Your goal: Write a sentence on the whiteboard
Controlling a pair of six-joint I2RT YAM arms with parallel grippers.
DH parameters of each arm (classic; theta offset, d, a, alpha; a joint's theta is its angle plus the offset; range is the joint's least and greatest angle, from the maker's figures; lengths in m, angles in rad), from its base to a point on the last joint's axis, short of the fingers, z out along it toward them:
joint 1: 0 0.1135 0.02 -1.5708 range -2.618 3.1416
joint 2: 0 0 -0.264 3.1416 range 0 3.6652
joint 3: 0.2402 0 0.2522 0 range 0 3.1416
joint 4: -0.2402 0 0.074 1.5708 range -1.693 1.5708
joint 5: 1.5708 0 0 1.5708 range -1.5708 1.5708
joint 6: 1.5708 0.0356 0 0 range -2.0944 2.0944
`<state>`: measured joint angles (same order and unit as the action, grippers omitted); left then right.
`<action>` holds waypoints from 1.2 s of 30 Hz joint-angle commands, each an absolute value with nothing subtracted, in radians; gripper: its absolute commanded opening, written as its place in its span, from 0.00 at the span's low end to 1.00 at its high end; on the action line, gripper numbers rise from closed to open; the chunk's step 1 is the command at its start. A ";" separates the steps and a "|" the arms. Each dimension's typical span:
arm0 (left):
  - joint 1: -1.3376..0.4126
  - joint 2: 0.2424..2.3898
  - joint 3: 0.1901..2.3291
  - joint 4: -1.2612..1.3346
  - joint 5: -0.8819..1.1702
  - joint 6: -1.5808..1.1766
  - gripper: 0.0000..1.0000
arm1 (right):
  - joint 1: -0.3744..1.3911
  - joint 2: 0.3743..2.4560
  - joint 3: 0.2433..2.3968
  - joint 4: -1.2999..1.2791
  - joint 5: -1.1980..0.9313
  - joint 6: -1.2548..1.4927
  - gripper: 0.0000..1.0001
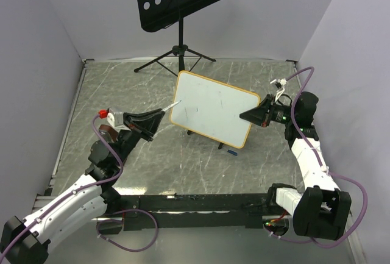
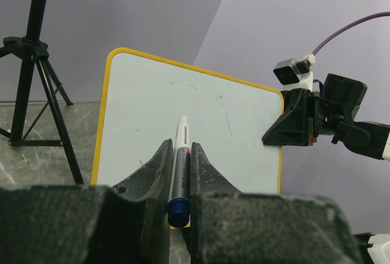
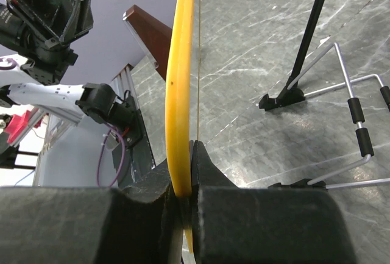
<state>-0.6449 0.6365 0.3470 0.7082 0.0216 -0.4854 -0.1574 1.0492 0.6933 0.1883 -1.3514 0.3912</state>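
Left wrist view: left gripper (image 2: 180,148) squeezes the marker (image 2: 182,128) — right wrist view: right gripper (image 3: 184,171) pinches the whiteboard (image 3: 180,63) by its edge.

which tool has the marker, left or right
The left tool: a marker with a blue end is clamped in it, tip toward the whiteboard. The right tool pinches the whiteboard's yellow edge instead.

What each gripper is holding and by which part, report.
Left gripper: shut on the marker, pinched along its barrel, tip free. Right gripper: shut on the whiteboard, clamped on its yellow side edge.
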 commanded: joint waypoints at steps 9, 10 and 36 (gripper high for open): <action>-0.646 0.655 0.379 0.713 0.032 -0.466 0.01 | -0.161 1.045 0.693 0.278 -1.396 0.382 0.00; -0.646 0.655 0.379 0.713 0.032 -0.465 0.01 | -0.161 1.046 0.693 0.278 -1.394 0.382 0.00; -0.646 0.722 0.405 0.712 0.029 -0.365 0.01 | -0.149 1.075 0.699 0.272 -1.402 0.367 0.00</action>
<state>-0.6449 0.7181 0.3763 0.6685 0.0319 -0.4004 -0.1547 1.0790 0.6926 0.1909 -1.3521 0.3767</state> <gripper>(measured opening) 0.138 0.089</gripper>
